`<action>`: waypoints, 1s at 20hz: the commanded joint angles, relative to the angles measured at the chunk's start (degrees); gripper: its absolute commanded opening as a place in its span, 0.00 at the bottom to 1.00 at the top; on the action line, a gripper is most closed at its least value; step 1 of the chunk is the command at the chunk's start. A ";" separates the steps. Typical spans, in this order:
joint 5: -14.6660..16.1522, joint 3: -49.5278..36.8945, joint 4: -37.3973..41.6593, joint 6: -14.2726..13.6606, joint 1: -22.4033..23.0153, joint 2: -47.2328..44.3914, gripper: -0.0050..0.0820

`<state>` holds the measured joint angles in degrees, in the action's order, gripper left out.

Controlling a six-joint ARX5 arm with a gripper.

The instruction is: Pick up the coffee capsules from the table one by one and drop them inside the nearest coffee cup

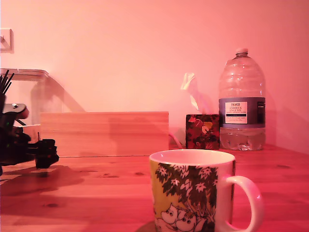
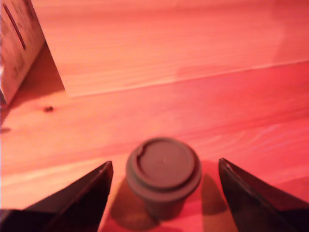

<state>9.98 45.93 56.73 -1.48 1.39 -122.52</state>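
Wrist view has the black pincer (image 2: pixel 163 193) spread wide, gripping nothing, with a small dark tapered coffee capsule (image 2: pixel 163 171) sitting between its fingers on the reddish wooden plank surface (image 2: pixel 193 101). Yellow leaf-printed ceramic mug (image 1: pixel 193 193) stands well apart.

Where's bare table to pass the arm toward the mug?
Bare table stretches from the gripper to the coffee cup, in front of the wooden box. The far side is crowded: tissue box, water bottle. A capsule sits between the open jaws.
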 commanded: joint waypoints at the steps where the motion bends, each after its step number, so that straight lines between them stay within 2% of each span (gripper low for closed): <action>1: 0.20 -0.13 0.00 -0.28 -0.17 -1.57 0.76; 4: 0.28 -0.13 -0.17 -0.26 -0.26 -1.57 0.64; 5: 0.28 -0.13 -0.17 -0.28 -0.26 -1.57 0.54; 7: 0.28 -0.13 -0.20 -0.33 -0.26 -1.57 0.27; 8: 0.28 -0.13 -0.20 -0.35 -0.26 -1.57 0.17; 9: 0.28 -0.13 -0.20 -0.39 -0.26 -1.57 0.14; 13: 0.44 -0.15 -1.07 -0.35 -0.42 -1.57 0.14; 17: 4.28 -0.15 -2.78 -0.48 -0.35 -0.20 0.14; 20: 7.26 -0.15 -10.01 -0.74 -0.35 4.76 0.14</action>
<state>16.45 46.37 48.07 -1.76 0.93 -119.15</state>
